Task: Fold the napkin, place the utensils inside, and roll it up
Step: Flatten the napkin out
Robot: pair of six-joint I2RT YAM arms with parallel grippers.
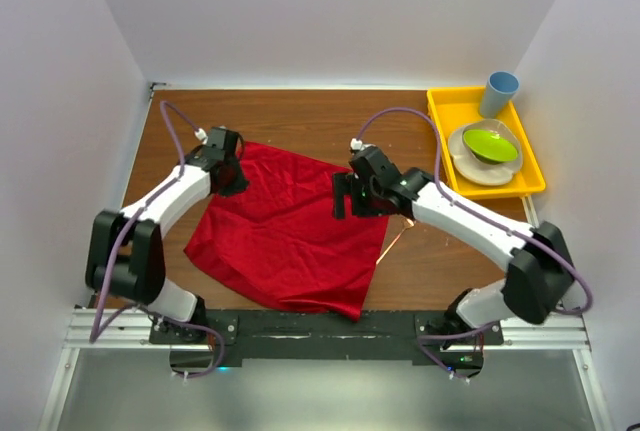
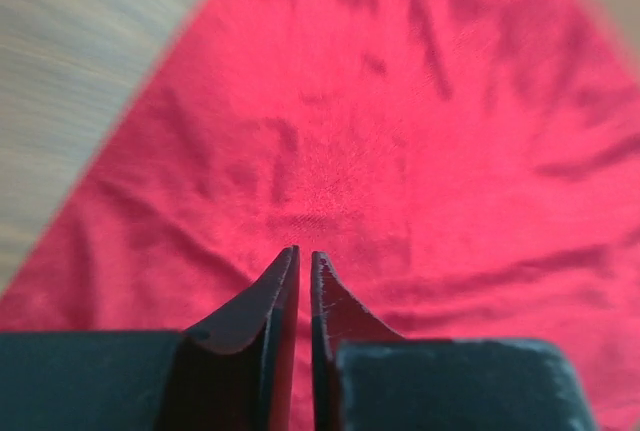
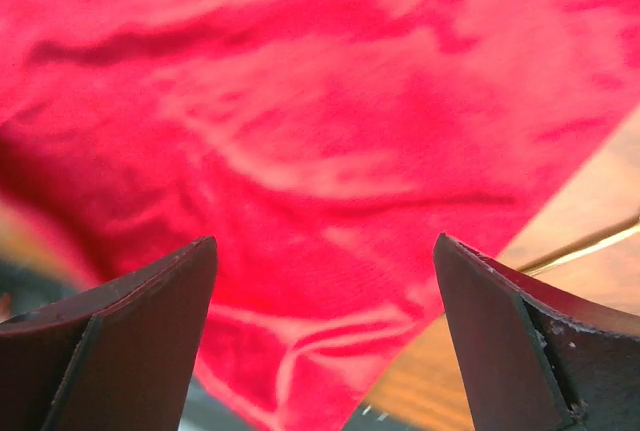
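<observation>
Napkin count is one: a single red napkin (image 1: pixel 290 231), spread out and wrinkly on the wooden table (image 1: pixel 320 121), lying as a tilted square. Utensils, I can only count one: a thin copper-coloured utensil (image 1: pixel 396 235) on the bare wood at the napkin's right edge; touching it or not, I can't tell. Two grippers. My left gripper (image 1: pixel 232 176) is over the napkin's far left corner, jaws pinched nearly together with just a slit, and the wrist cam shows no cloth in them. My right gripper (image 1: pixel 342 196) hangs over the far right part, jaws spread wide around nothing, red cloth below the gap and the utensil off past one finger. Far right: one yellow tray (image 1: pixel 437 126) holding one blue cup (image 1: pixel 498 93) and one green bowl (image 1: pixel 490 143) sitting on one white dish (image 1: pixel 480 169).
</observation>
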